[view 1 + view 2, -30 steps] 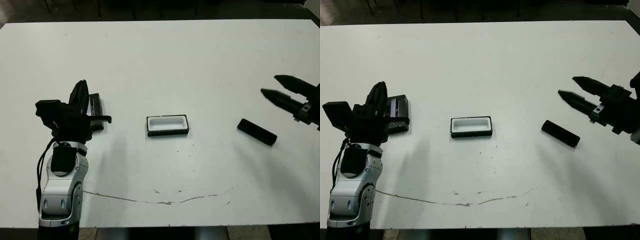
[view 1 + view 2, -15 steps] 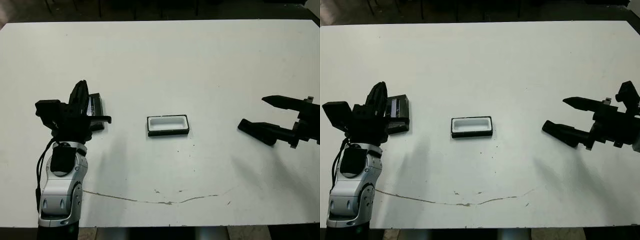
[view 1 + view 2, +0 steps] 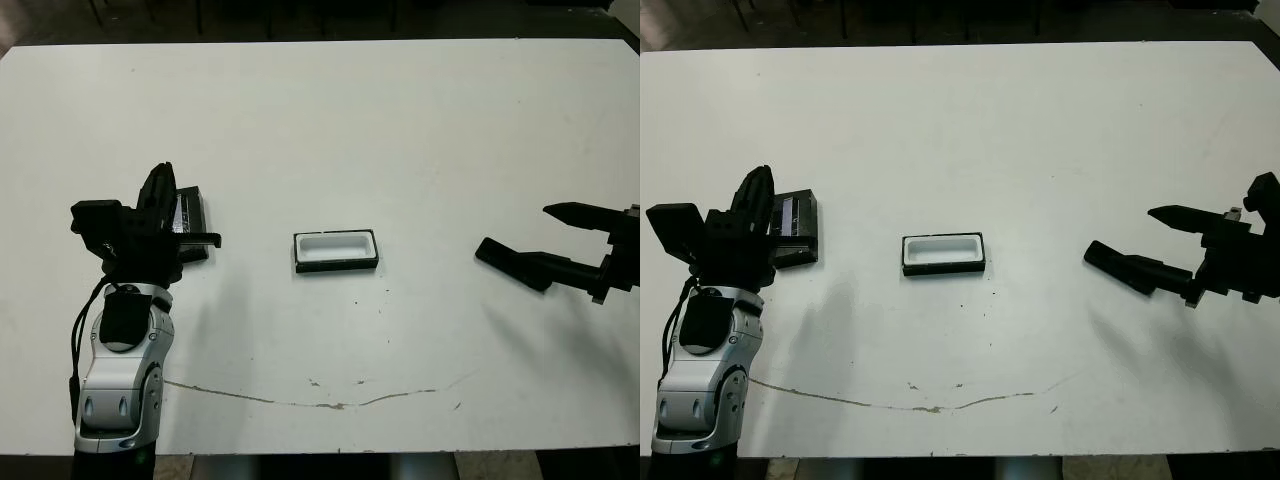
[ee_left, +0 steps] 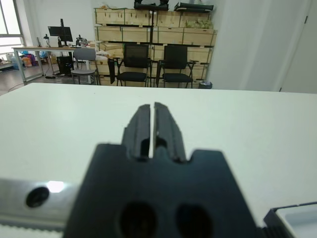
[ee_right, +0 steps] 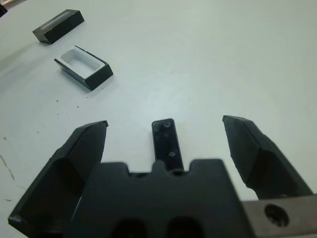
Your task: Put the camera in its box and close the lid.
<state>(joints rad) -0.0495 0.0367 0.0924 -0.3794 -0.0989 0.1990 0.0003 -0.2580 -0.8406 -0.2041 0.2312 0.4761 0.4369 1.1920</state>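
the white table (image 3: 400, 130) holds everything. the left gripper (image 4: 152, 126), fingers pressed together on nothing, hovers beside the lid (image 3: 795, 228) at the table's left. the right gripper (image 5: 171, 134) is spread wide, the camera (image 5: 166, 143) lying on the table between its fingers. the box (image 3: 336, 251) sits mid-table, unfilled.

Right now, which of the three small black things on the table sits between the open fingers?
The camera, the slim black bar on the robot's right. The white-lined box sits mid-table; the lid lies far left.
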